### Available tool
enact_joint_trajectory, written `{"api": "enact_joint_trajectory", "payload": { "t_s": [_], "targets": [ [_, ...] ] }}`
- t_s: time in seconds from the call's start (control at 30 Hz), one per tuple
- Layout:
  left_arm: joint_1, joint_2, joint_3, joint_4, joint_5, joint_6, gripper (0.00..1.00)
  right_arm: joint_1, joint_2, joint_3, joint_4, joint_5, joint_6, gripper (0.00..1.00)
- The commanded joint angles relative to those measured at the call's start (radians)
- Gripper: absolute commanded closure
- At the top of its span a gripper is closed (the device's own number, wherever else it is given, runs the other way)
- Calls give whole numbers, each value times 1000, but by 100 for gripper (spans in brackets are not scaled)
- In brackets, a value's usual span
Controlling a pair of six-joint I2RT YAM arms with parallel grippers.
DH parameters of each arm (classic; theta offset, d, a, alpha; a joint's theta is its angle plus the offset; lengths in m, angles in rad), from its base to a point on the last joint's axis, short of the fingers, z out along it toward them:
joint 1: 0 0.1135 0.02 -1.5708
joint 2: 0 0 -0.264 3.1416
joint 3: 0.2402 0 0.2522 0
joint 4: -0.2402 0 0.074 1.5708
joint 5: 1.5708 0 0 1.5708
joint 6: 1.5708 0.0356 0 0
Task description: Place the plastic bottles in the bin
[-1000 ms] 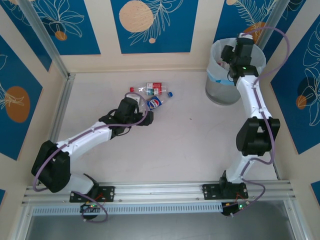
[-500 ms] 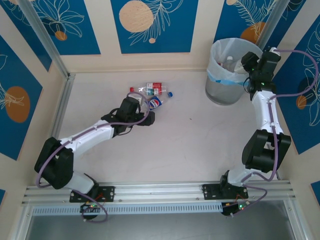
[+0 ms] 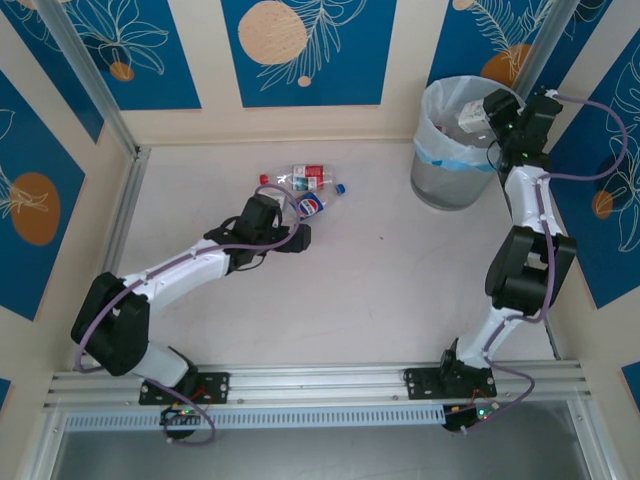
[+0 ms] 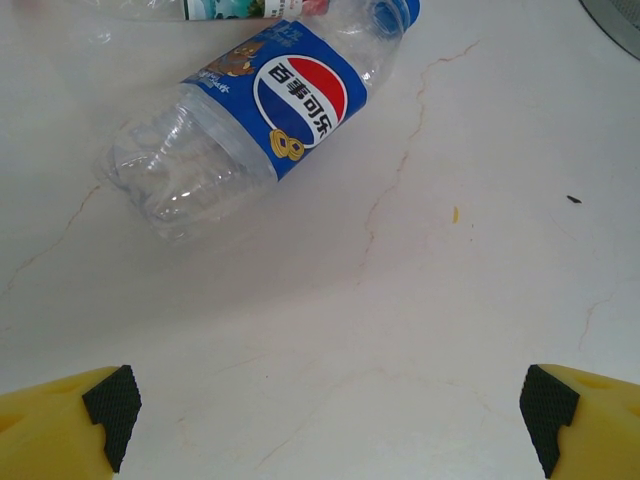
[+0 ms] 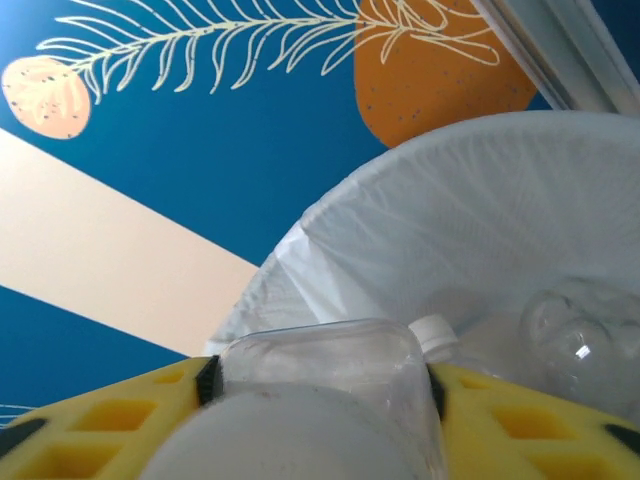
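My right gripper (image 3: 488, 108) hangs over the right rim of the bin (image 3: 445, 182), shut on a clear plastic bottle (image 3: 472, 113). In the right wrist view this bottle (image 5: 320, 365) touches both yellow fingers (image 5: 520, 420) above the pale bag liner (image 5: 480, 210). More clear bottles (image 5: 580, 340) lie inside the bin. On the table lies a blue-labelled bottle (image 3: 312, 206), with a red-labelled one (image 3: 308, 177) behind it. My left gripper (image 3: 296, 238) stands open just short of the blue-labelled bottle (image 4: 250, 120), with nothing between its fingertips (image 4: 110, 412).
The bin stands in the back right corner, close to the blue patterned walls. An aluminium post (image 3: 90, 75) and rail run along the table's left side. A metal rail (image 3: 320, 380) at the near edge carries both arm bases.
My right wrist swung from over the bin's middle to its right side, and the bottle in it now points in over the rim. The left arm has barely moved.
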Motion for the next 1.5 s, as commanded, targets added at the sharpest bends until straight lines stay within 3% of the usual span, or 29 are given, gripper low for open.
{"api": "enact_joint_trajectory", "payload": {
  "t_s": [0.0,0.27,0.4,0.57,0.77,1.0,1.1,1.27,1.47],
  "targets": [
    [7,-8,27,-21,-2,-9,1,9,5,63,-82,-19,13,28],
    [8,-5,24,-17,-18,-12,1,38,-125,-20,-109,190,-142,14],
    [8,8,32,-19,-29,-24,1,69,-206,-83,-103,393,-227,5],
    [11,22,48,-37,-38,-28,1,70,-289,-182,-31,522,-242,0],
    [27,47,72,-57,-49,-40,1,89,-373,-211,-98,408,-269,0],
    [99,174,161,-76,64,7,1,230,-560,-313,-185,259,-263,1],
    [119,249,232,-113,102,123,1,316,-615,-378,-186,180,-266,1],
    [141,339,336,-185,43,328,1,440,-664,-445,-216,88,-287,1],
    [148,470,478,-314,39,557,1,497,-683,-519,-257,93,-272,1]
  ]
}}
